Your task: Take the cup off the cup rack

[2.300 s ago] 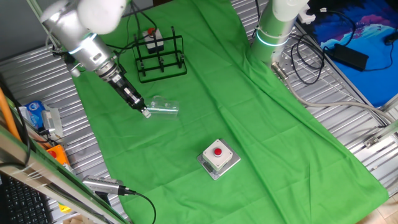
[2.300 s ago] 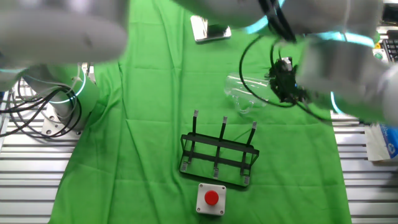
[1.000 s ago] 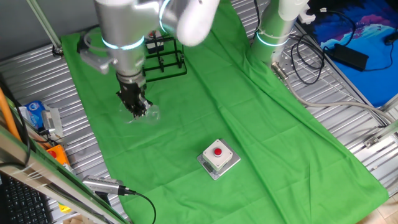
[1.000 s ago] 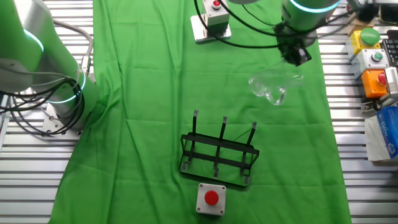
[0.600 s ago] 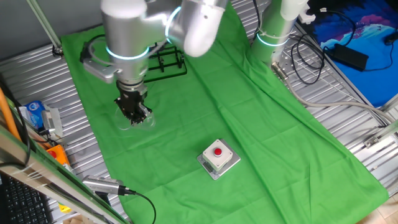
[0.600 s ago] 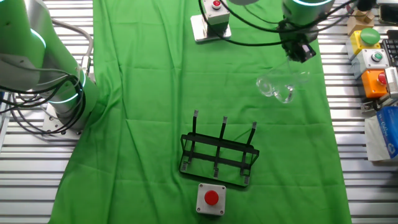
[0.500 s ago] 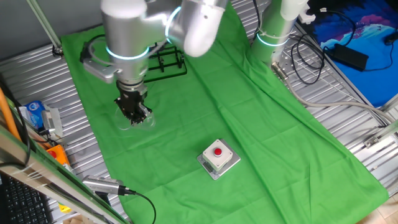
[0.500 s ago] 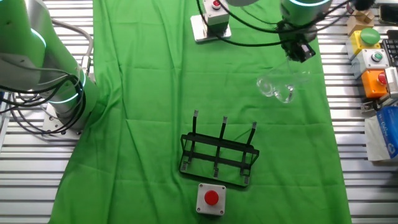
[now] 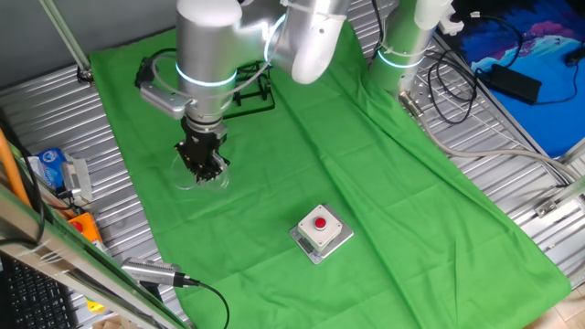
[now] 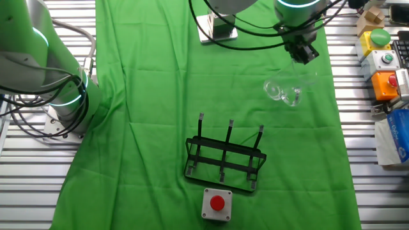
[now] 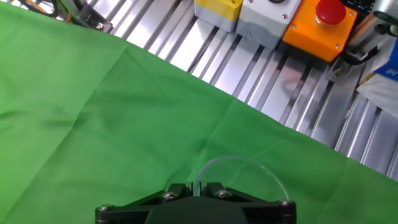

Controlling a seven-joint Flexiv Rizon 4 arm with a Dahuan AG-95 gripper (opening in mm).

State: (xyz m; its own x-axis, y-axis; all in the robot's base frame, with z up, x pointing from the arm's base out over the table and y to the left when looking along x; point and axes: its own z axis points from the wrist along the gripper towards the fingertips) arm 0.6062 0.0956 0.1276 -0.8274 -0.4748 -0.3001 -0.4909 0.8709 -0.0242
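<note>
The cup [image 10: 285, 91], a clear glass mug, is off the rack and low over the green cloth near its edge. It shows faintly under the hand in one fixed view [image 9: 189, 177]. My gripper [image 10: 307, 55] is shut on the cup's rim from above; it also shows in one fixed view [image 9: 205, 170]. In the hand view the fingers [image 11: 198, 188] pinch the glass wall, and the rim [image 11: 234, 159] arcs out ahead. The cup rack [image 10: 225, 160], black wire with upright pegs, stands bare; in one fixed view [image 9: 247, 87] the arm partly hides it.
A grey box with a red button [image 9: 321, 228] sits on the cloth, next to the rack in the other fixed view [image 10: 216, 204]. Orange [image 11: 319, 26], grey [image 11: 268, 22] and yellow [image 11: 217, 7] button boxes stand on the metal slats beyond the cloth edge. A second arm's base [image 9: 402, 46] stands at the back.
Over the last second the gripper carried the cup a little further from the rack toward the cloth edge. In the last half second the arm shifted slightly; the cup hardly moved.
</note>
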